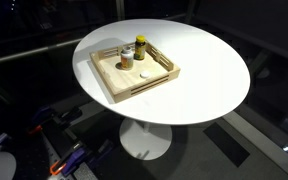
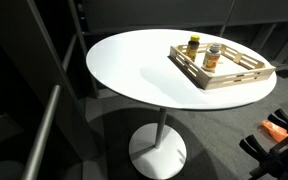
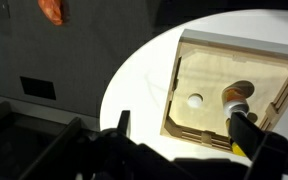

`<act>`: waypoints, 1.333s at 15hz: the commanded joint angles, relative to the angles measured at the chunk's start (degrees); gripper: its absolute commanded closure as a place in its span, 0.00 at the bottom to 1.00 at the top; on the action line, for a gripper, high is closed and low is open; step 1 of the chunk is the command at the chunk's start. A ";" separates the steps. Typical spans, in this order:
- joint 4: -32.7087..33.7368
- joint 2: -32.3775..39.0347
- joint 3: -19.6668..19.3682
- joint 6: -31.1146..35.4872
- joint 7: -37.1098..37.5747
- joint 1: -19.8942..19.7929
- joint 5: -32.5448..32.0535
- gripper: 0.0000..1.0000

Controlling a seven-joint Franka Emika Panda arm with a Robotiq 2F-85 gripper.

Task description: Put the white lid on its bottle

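White lid [image 1: 147, 78] lies flat on the floor of the wooden tray [image 1: 103, 80] on the table [image 1: 209, 70] in an exterior view, apart from the bottle [image 1: 127, 58] and its yellow-capped neighbour [image 1: 140, 46]. In an exterior view the bottle [image 2: 213, 57] stands upright, though I cannot pick out the lid there. In the wrist view my fingers [image 3: 124, 124] stand apart and empty. The lid [image 3: 195, 100] sits ahead, between their lines, with the bottle [image 3: 238, 95] just beside it. I judge I should go forward and down.
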 commanded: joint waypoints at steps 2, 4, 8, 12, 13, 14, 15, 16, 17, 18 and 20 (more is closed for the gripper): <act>4.70 5.72 -1.68 1.40 0.49 0.77 0.38 0.00; 5.50 7.94 -2.50 3.44 0.16 0.89 0.83 0.00; 6.15 12.50 -4.18 8.73 -0.52 1.26 2.14 0.00; 6.88 17.51 -6.15 12.48 -1.55 1.64 5.52 0.00; 7.22 18.83 -6.47 12.97 -1.53 1.57 6.18 0.00; 7.64 20.31 -6.76 13.43 -1.45 1.48 6.77 0.00; 8.14 21.73 -7.03 13.55 -1.41 1.41 7.25 0.00; 8.55 23.26 -7.27 13.80 -1.36 1.35 7.60 0.00; 9.00 24.76 -7.53 14.04 -1.42 1.35 8.07 0.00; 9.55 26.32 -7.77 14.20 -1.36 1.33 8.51 0.00; 10.80 29.77 -8.17 14.41 -1.29 1.34 9.38 0.00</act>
